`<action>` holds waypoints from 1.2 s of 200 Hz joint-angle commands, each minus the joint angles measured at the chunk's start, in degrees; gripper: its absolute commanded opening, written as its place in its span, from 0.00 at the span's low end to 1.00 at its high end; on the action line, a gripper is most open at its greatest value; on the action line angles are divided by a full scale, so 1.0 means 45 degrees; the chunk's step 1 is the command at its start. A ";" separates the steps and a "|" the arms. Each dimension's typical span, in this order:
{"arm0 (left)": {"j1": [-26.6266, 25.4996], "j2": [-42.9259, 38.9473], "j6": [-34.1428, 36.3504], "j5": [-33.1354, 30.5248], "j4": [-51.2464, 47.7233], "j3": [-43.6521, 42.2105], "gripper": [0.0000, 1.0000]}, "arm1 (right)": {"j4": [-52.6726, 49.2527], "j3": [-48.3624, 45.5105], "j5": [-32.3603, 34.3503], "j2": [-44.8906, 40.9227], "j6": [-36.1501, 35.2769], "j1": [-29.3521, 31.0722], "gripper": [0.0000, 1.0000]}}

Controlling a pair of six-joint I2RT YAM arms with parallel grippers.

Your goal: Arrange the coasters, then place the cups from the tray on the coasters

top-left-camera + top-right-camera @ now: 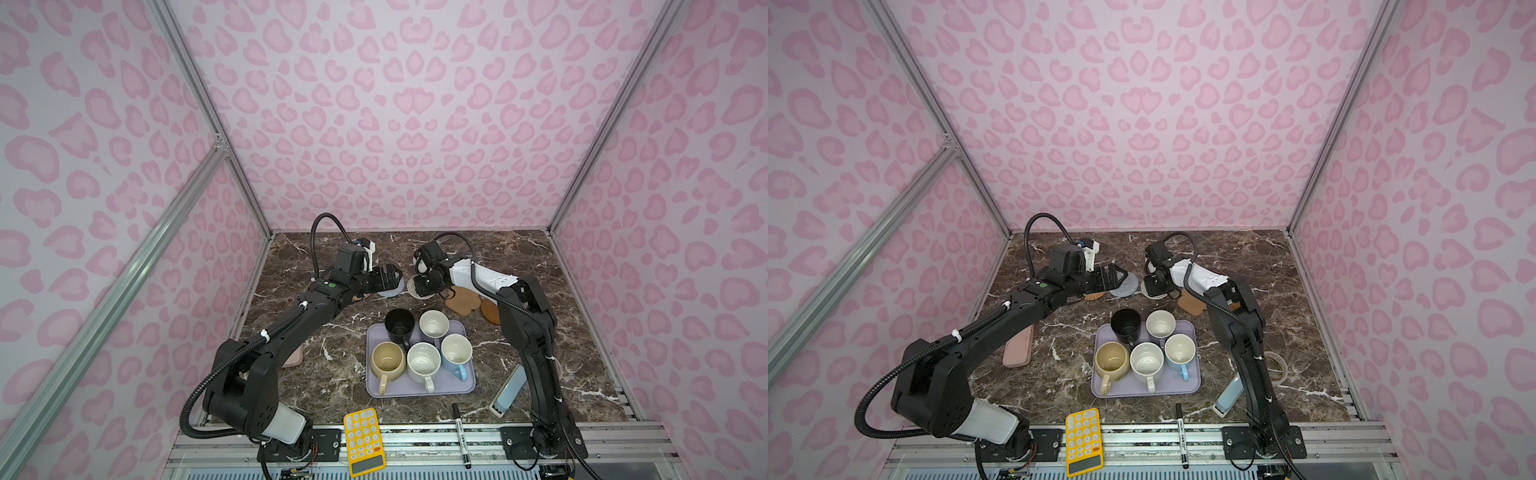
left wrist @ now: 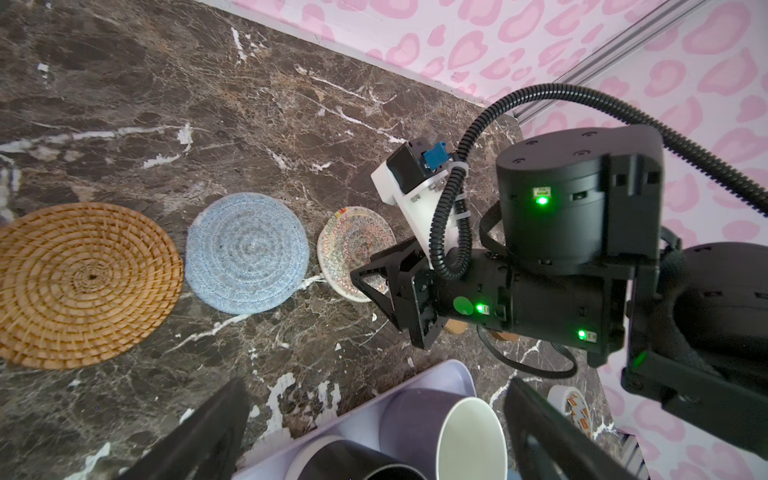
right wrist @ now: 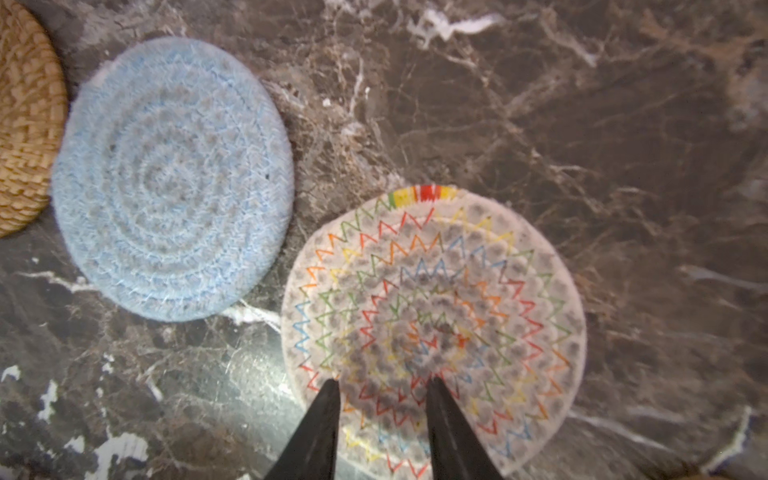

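Up top, right gripper (image 1: 420, 286) hovers over the cream coaster (image 1: 410, 288) behind the tray (image 1: 405, 389) of cups (image 1: 424, 361). Left wrist view: left gripper (image 2: 376, 386) gapes empty. Right wrist: jaws half apart, gripping nothing; a sloppy pinch could shove it into the grey-blue coaster (image 3: 172, 178).

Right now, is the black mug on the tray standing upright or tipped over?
Upright. In a top view the black mug stands on the tray, its round mouth facing up and its dark inside showing.

Pink leopard-print walls (image 1: 415, 104) enclose a dark brown marble tabletop (image 1: 328, 374), framed by aluminium rails (image 1: 219, 143)
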 commanded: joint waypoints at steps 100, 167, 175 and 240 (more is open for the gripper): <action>-0.0526 -0.2745 -0.0906 -0.0359 0.0819 -0.1107 0.97 | 0.0165 -0.2517 0.0494 -0.4707 0.0393 -0.0062 0.74; -0.1697 -0.4677 -0.2032 -0.1373 0.0830 -0.2417 0.97 | 0.1710 -0.7749 0.1872 -0.9311 0.2112 -0.0062 0.98; -0.1731 -0.4720 -0.2046 -0.1306 0.0747 -0.2363 0.97 | 0.1911 -0.8305 0.2084 -0.9678 0.2086 -0.0074 0.99; -0.1955 -0.4347 -0.1864 -0.1601 0.1156 -0.2090 0.97 | 0.3567 -1.0300 0.0793 -0.9195 0.3507 -0.1862 0.90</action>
